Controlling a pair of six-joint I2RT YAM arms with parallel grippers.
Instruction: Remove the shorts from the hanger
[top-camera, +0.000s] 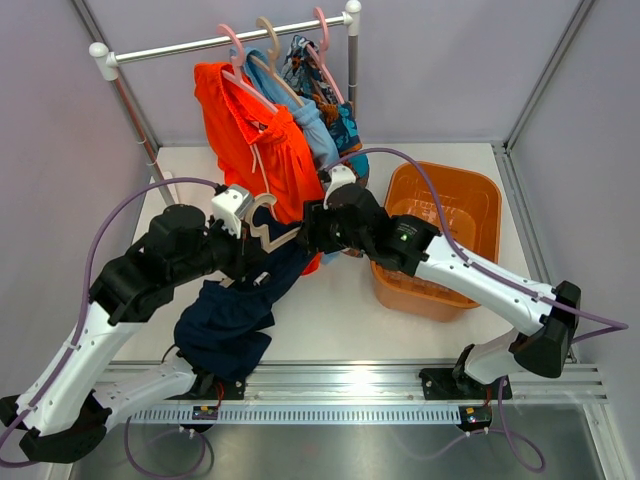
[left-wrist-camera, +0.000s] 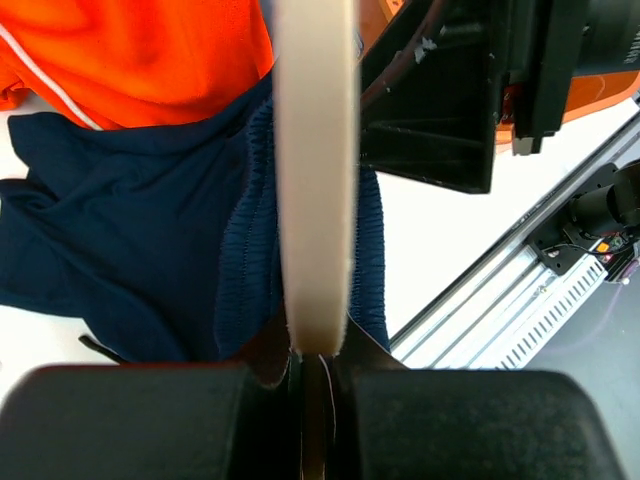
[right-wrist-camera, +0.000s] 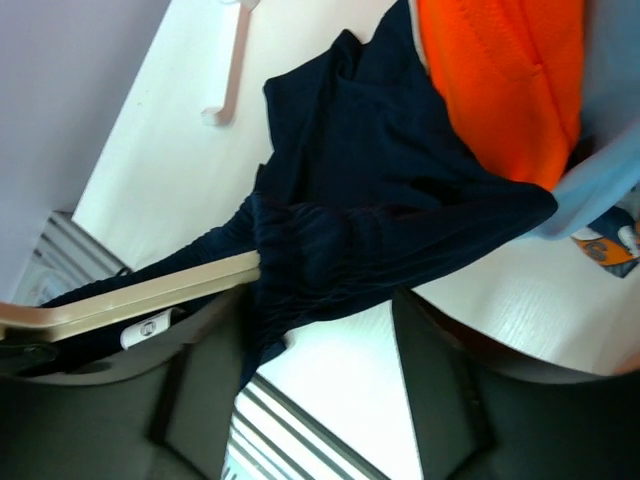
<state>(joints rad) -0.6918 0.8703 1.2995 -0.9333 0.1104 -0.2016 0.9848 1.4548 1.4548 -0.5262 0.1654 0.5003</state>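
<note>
- Grip of the left hand (left-wrist-camera: 312, 370) clamped tight on the pale cream wooden hanger (left-wrist-camera: 315, 150), held out over the white desk (top-camera: 330, 310), apparently to keep the bar steady while the cloth is drawn off it.
- Dark navy cloth shorts (top-camera: 225, 320) only half on that hanger: elastic waistband bunched along the bar, legs sagging in a heap down onto the desk below the left arm.
- Right hand (right-wrist-camera: 320, 310) spread apart, one finger on each side of the gathered waistband, nothing pinched yet; probably placed there to close on the band and strip it off the hanger's end.
- Bright orange-red shorts (top-camera: 250, 130), light blue shorts (top-camera: 315, 135) and blue-orange-white printed shorts (top-camera: 345, 130) hanging on their own hangers from the white rail (top-camera: 200, 43) behind, the orange-red hem just beside both hands.
- Orange plastic tub (top-camera: 470, 200) beside the right arm, likely the drop spot.
- Care needed: easy to catch the orange-red hem along with the navy band when closing.
</note>
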